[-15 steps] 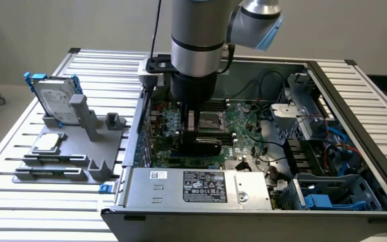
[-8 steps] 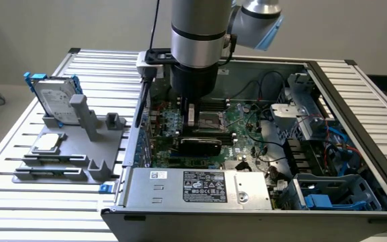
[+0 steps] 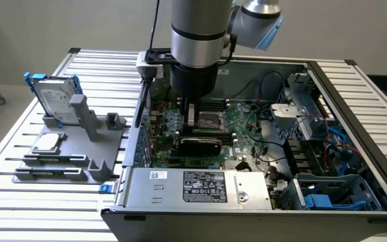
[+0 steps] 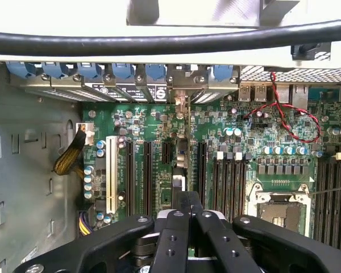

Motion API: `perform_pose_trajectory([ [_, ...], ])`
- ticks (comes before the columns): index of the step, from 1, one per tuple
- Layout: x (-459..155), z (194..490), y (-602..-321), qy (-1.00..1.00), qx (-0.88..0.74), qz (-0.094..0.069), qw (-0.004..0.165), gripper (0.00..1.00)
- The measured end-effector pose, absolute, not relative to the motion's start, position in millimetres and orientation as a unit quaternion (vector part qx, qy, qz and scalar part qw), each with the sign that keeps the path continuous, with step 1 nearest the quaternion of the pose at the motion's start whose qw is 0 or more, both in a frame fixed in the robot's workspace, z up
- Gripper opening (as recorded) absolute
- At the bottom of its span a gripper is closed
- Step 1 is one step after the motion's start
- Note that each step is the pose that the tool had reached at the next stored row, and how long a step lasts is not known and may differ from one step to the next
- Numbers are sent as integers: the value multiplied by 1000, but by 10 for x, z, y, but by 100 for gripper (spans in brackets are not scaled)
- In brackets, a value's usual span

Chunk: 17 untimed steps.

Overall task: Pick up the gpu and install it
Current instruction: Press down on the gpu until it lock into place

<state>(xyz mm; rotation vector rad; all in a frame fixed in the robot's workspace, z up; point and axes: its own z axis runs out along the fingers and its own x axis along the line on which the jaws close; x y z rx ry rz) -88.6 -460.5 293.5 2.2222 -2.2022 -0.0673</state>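
A: Black-covered green gpu card (image 3: 200,146), one, inside the open grey computer case (image 3: 355,101) over the motherboard?
B: Yes. One black gripper (image 4: 188,213) clenched near it.

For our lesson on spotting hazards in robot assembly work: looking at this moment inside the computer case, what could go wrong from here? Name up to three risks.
1. The gripper is shut near the gpu low over the motherboard; if the card is misaligned with the expansion slots, pressing could damage the connector.
2. The red wires lie near the work area and might snag.
3. The open processor socket sits close beside the gripper, so a sideways slip could strike it.
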Motion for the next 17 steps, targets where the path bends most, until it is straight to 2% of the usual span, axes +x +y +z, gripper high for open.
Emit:
perform_pose_trajectory([
  [12,-886,2934,-4605,-704,710,-21,6,11],
  [17,-886,2849,-4576,-703,711,-21,6,11],
])
